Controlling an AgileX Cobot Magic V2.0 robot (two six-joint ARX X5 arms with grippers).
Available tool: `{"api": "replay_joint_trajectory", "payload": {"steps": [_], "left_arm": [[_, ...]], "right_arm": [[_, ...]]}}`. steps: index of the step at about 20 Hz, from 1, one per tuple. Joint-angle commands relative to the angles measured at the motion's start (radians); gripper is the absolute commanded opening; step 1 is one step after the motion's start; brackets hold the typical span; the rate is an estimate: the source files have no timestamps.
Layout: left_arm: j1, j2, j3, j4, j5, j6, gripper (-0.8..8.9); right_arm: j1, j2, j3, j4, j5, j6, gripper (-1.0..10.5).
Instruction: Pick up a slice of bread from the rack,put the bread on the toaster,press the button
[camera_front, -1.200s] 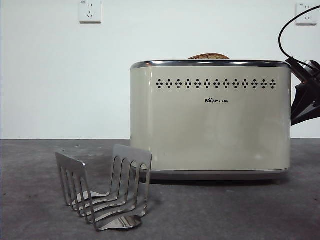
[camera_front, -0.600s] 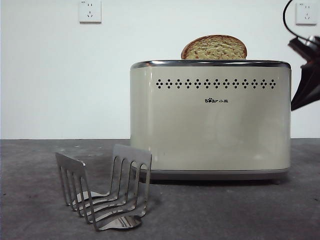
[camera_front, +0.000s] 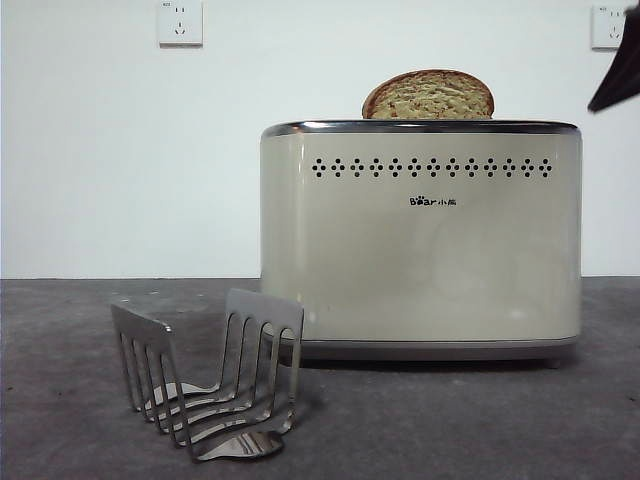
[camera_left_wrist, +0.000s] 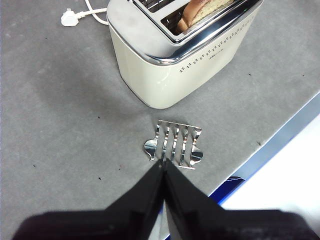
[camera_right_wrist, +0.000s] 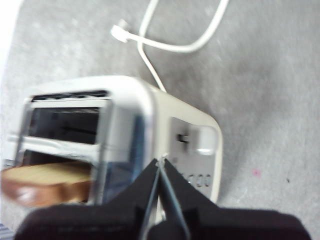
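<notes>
The slice of bread stands upright in a slot of the cream toaster, its rounded top well above the chrome rim. It also shows in the left wrist view as the slice of bread and in the right wrist view as the slice of bread. The steel rack stands bare in front of the toaster's left end. My right gripper is shut and hovers high above the toaster's end with the lever; only a black tip shows in the front view. My left gripper is shut, high over the rack.
A white cable and plug lie on the grey table behind the toaster. The table's edge runs close to the rack. Two wall sockets, one of them, sit on the white wall behind.
The bread rose from nearly sunk in the slot to standing high out of it. The right arm lifted from beside the toaster's right end up to the top right corner.
</notes>
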Motion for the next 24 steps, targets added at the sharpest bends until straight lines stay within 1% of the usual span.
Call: {"api": "replay_joint_trajectory", "payload": {"steps": [1,4,8,9,12,17,21,24], "left_arm": [[0.002,0.0,-0.005,0.003,-0.002,0.006,-0.08],[0.002,0.0,-0.005,0.003,-0.003,0.005,-0.04],[0.002,0.005,-0.005,0.003,-0.003,0.0,-0.04],[0.002,0.006,-0.005,0.003,-0.002,-0.004,-0.04],[0.002,0.011,-0.005,0.003,-0.003,-0.003,-0.04],[0.002,0.024,-0.005,0.003,-0.003,-0.003,-0.04],[0.002,0.037,-0.005,0.003,-0.003,-0.003,-0.04],[0.002,0.055,-0.005,0.003,-0.003,-0.003,-0.04]], "right_arm": [[0.003,-0.068,-0.008,-0.001,-0.002,-0.01,0.0],[0.003,-0.181,-0.008,-0.005,0.018,-0.013,0.0],[0.004,-0.36,-0.008,-0.037,0.175,-0.02,0.0],[0.004,-0.411,-0.008,-0.042,0.201,-0.02,0.0],[0.004,-0.541,-0.008,-0.047,0.244,-0.019,0.0],[0.004,-0.677,-0.008,-0.051,0.249,-0.012,0.0],[0.004,-0.735,-0.008,-0.06,0.243,-0.009,0.0],[0.004,-0.754,-0.008,-0.104,0.243,-0.011,0.0]]}}
